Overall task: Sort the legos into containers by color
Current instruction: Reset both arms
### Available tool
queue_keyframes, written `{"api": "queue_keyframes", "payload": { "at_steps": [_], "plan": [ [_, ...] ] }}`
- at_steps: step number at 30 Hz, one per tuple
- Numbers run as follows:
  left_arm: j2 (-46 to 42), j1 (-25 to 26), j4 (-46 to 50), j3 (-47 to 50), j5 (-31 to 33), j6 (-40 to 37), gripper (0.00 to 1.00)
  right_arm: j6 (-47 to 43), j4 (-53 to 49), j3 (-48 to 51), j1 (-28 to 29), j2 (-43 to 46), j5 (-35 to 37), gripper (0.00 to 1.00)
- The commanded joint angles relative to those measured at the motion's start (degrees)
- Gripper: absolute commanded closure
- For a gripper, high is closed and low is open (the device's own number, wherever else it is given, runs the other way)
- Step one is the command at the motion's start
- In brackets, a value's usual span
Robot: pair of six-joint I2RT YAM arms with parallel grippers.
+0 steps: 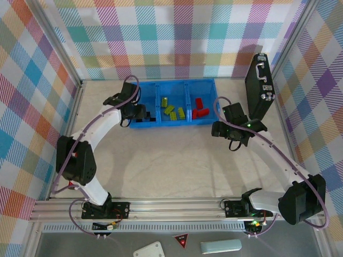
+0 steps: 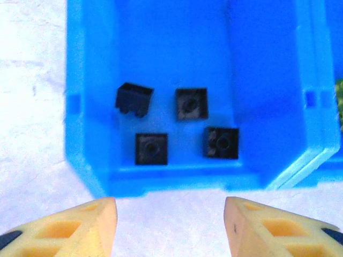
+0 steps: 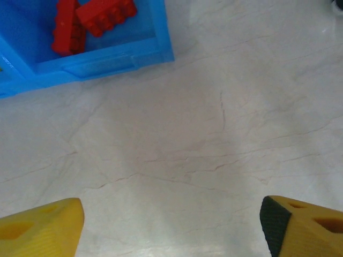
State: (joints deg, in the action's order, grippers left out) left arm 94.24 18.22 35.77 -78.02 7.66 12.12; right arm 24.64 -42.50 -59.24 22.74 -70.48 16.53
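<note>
The sorting is judged to be all but finished. In the top view the blue tray [image 1: 177, 123] is seen at the far side of the counter [image 1: 171, 166]. Green bricks [image 1: 171, 110] are gathered in its middle compartment and red bricks [image 1: 200, 108] in the right one. No loose brick can be made out on the counter around it. What is left, if anything, is thought to be a drawing back of the arms.

From above, the left compartment is partly covered by the left pincer [image 1: 140, 114], so its contents are better told from the left wrist view. Four black bricks [image 2: 151, 148] are counted there (one tipped up on an edge), all inside the walls. That pincer is seen parted and empty, just short of the tray's near wall.

In the right wrist view the right pincer [image 3: 171, 227] is spread wide over bare counter with nothing held, and the red bricks are seen at the tray's corner. A black briefcase [image 1: 259, 83] is stood upright to the right of the tray (no part of the task).
</note>
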Motion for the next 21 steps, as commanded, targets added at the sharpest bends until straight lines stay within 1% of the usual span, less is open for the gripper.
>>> {"api": "queue_keyframes", "payload": {
  "at_steps": [1,2,3,7,9,11,13,16,19,21],
  "plan": [
    [-6.4,-0.6,-2.2,5.0,3.8,-0.7,0.41,-1.8,3.1,2.2,-0.5,-1.1,5.2,0.03],
    [-8.0,-0.6,-2.7,6.8,4.6,-0.9,0.38,-2.1,3.9,3.0,-0.6,-1.4,6.4,0.00],
    [-9.4,-0.7,-3.2,8.3,5.3,-1.0,0.35,-2.7,4.6,3.5,-0.7,-1.5,6.9,0.01],
    [-14.9,-1.6,-5.8,15.9,8.5,-1.0,0.15,-5.3,9.2,6.5,-2.0,-2.5,7.8,0.01],
    [-17.0,-2.5,-7.5,19.4,8.6,-0.4,0.08,-5.2,10.7,7.5,-2.5,-3.3,9.8,0.01],
    [-18.8,-3.7,-9.9,23.6,7.5,0.0,0.00,-4.3,12.4,8.6,-3.0,-4.5,13.9,0.01],
    [-20.0,-4.8,-11.9,27.1,7.3,0.5,0.00,-4.2,13.8,9.3,-3.3,-6.1,17.3,0.01],
    [-21.1,-6.3,-14.8,31.5,8.6,1.1,0.00,-5.3,17.3,10.7,-3.6,-8.3,21.8,0.01],
    [-22.0,-7.1,-17.6,35.3,12.5,2.2,0.00,-6.1,21.6,12.4,-4.5,-10.2,26.5,0.01],
    [-22.4,-7.7,-19.3,37.3,15.1,2.6,0.00,-8.2,26.2,14.2,-5.1,-10.7,27.0,0.01]
  ]
}}
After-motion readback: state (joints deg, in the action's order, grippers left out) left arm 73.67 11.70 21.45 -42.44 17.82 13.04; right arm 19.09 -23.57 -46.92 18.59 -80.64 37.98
